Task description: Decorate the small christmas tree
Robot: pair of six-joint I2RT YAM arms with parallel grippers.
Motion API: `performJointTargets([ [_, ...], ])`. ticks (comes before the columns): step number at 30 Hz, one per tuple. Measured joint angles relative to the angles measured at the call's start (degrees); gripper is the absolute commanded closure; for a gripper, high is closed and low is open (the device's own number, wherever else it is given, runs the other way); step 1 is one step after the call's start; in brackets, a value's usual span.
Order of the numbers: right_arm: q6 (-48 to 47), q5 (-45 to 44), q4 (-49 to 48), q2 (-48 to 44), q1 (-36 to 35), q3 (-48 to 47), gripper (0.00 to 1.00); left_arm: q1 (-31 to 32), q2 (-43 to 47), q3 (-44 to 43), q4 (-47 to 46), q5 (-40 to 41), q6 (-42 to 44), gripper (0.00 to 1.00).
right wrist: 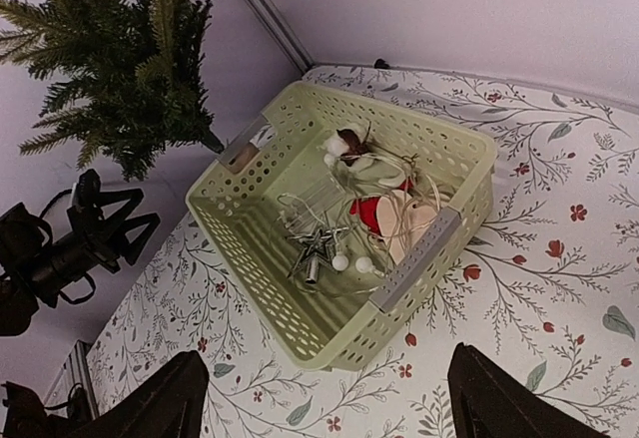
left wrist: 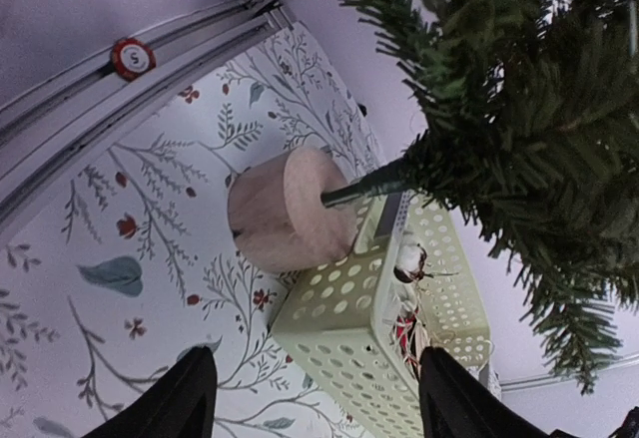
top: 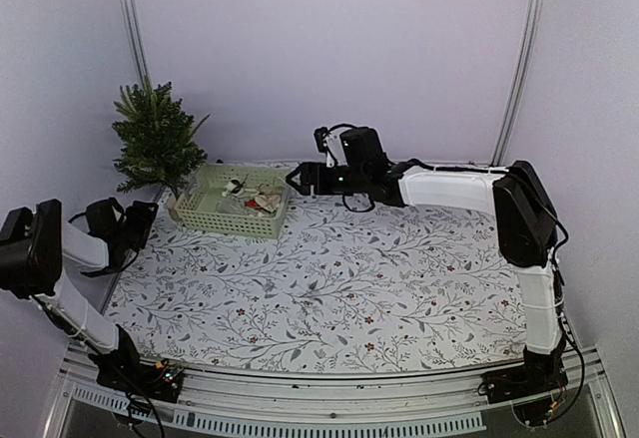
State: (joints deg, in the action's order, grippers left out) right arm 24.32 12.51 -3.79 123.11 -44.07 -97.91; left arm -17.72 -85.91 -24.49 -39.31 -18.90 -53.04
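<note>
The tree point(top: 158, 144) stands at the upper left of the overhead view, its tan base point(left wrist: 290, 209) just beside the basket's point(top: 225, 224) left end. The right gripper point(top: 297, 179) hangs just beside the basket's right end, fingers wide, holding nothing. I'd say the pick comes first: drop straight onto one ornament, say the silver star point(right wrist: 318, 248), clear of the tangled strings. The left gripper point(top: 135, 226) — also spread and empty — sits low beside the base. The right wrist view best shows the basket's contents; only the left wrist view shows the trunk meeting the base.
</note>
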Motion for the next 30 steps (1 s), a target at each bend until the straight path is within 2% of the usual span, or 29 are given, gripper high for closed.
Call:
performJointTargets([
  [6,5.4,-1.6,1.1,7.4,-0.5,-4.8,0.18,-0.2,-12.1,-4.6,-10.2,-3.5,-1.9,0.33],
  [12,9.7,-1.5,1.3,12.1,-0.5,-8.6,0.27,-0.3,-22.3,-8.5,-15.5,-5.4,-5.2,0.34],
  [15,11.5,-1.4,0.8,14.5,-0.5,-12.0,0.33,-0.3,-24.6,-11.0,-16.1,-5.7,-5.6,0.34],
  [24,15.8,-0.2,-0.7,20.7,-0.5,-18.1,0.35,-0.4,-30.5,-20.9,-15.6,-6.0,-5.5,0.34],
  [30,17.3,0.1,-1.0,23.5,-0.5,-20.5,0.38,-0.5,-34.2,-27.8,-12.0,-6.0,-4.1,0.34],
])
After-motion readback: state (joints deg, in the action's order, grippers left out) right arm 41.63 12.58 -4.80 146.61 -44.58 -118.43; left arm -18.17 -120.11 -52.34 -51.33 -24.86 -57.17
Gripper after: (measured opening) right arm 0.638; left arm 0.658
